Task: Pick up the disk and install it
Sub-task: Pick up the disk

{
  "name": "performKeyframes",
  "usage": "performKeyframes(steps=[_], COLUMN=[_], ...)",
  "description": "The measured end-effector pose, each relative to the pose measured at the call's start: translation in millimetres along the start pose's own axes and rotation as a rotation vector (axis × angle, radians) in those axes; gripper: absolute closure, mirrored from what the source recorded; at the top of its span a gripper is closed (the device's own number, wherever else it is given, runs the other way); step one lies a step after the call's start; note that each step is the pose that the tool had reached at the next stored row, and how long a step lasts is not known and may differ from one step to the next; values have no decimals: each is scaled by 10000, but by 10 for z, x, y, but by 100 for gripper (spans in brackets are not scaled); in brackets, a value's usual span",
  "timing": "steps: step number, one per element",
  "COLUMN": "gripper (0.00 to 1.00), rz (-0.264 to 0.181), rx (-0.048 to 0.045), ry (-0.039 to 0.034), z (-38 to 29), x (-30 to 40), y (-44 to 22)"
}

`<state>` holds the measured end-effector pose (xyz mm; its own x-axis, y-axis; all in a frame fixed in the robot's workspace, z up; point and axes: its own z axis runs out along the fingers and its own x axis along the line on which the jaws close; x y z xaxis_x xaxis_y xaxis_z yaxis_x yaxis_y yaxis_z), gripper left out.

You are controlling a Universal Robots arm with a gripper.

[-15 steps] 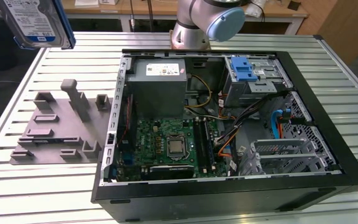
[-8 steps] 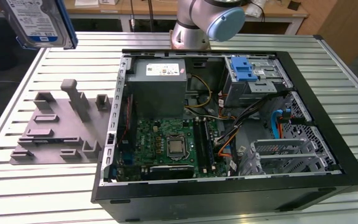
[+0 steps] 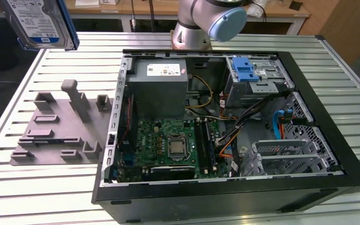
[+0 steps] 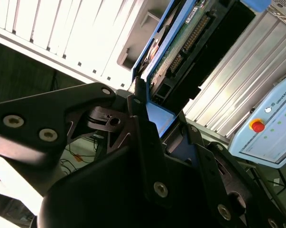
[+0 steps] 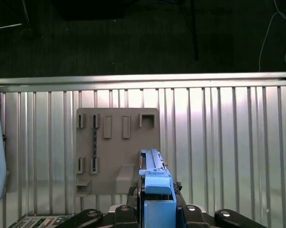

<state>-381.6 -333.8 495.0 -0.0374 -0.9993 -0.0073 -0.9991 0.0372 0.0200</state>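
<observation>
Slatted metal table [image 3: 36, 197] carried one open computer case [image 3: 230, 194] and one grey fixture plate [image 3: 55, 136]. The single gripper [image 5: 158, 192] was clamped on the one disk [image 3: 37, 23], held high above the table, to the exterior view's left of the case. The disk's long axis ran straight out from the fingers. The bay with the blue latch [image 3: 245, 70] was well apart, across the case.

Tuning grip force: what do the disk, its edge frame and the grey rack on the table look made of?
Disk: silver metal body by its sheen, with a glossy paper-like label. Frame: blue plastic, smooth moulded look. Rack: uniform matte grey, probably plastic; the look leaves it open.
</observation>
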Motion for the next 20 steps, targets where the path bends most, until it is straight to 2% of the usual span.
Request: performKeyframes(steps=[4,11,20], gripper=[64,64,64], rz=[1,1,1], rx=[0,1,0], ry=[0,-1,-1], z=[2,7,2], x=[71,256,297], y=[-11,-54,-274])
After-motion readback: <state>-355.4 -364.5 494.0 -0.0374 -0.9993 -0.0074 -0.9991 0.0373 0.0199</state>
